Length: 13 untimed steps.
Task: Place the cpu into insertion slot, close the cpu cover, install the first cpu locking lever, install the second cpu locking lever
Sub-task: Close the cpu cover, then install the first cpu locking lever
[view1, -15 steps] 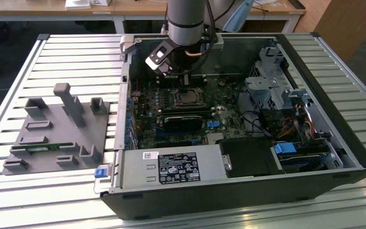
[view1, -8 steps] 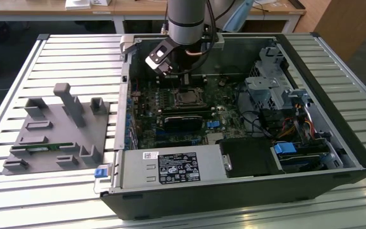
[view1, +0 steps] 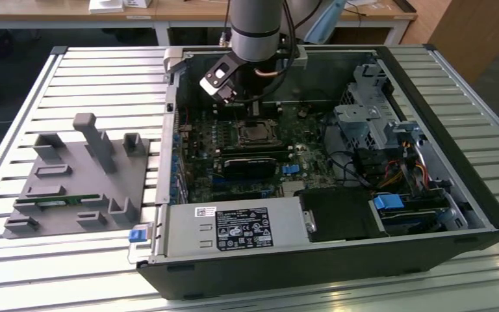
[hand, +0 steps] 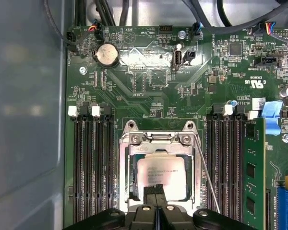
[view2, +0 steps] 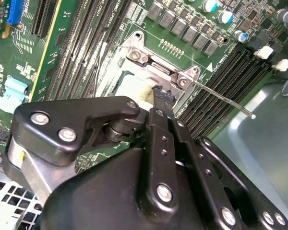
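Open computer case point(view1: 440, 214) lies on its side on a slatted table point(view1: 102, 71). The arm point(view1: 256, 29) reaches down into it, over the motherboard point(hand: 149, 86).

- The cpu point(hand: 161, 172) is seated in the insertion slot point(hand: 133, 179), between two banks of memory slots point(hand: 91, 167). Its dull silver top shows through the window of the cpu cover point(hand: 156, 149).
- The cpu cover lies flat over the chip, so the placing and the closing look done.
- The gripper point(hand: 156, 190) has its fingertips together, with nothing between them. In the second wrist view the gripper tip point(view2: 163, 98) sits at the cover's edge, close to the hinge end. I cannot tell if it touches or hovers just above. My reading: a closed tip makes one narrow pusher, suited to the tight space round the socket.
- One locking lever point(hand: 206, 179) stands free beside the socket. In the second wrist view its thin rod point(view2: 221, 98) juts out over the memory slots, unlatched.
- A grey fixture block point(view1: 76, 175) sits on the table, right beside the case, on the exterior view's left.
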### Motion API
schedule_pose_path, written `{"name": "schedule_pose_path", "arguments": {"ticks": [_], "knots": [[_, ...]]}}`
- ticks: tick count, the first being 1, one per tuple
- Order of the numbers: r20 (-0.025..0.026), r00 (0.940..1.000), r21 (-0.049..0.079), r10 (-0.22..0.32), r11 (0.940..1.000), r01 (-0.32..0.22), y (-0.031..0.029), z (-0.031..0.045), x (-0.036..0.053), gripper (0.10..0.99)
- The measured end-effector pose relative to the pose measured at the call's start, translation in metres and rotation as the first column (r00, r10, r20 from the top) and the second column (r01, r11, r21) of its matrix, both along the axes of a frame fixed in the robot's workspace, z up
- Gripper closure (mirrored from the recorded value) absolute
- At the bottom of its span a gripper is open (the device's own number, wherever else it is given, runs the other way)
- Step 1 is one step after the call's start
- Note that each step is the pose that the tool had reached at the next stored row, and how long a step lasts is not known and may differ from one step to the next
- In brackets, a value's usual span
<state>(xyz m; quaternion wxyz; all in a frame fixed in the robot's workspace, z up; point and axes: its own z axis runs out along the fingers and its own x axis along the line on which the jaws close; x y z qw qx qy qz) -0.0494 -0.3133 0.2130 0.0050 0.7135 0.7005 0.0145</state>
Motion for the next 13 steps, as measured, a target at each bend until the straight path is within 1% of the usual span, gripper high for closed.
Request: {"name": "schedule_pose_path", "arguments": {"ticks": [6,13], "knots": [[-0.0005,1.0000,0.000,0.000,1.0000,0.000,0.0000,0.0000,0.0081,0.980],[-0.0007,1.0000,0.000,0.000,1.0000,0.000,0.0000,0.0009,0.0092,0.980]]}}
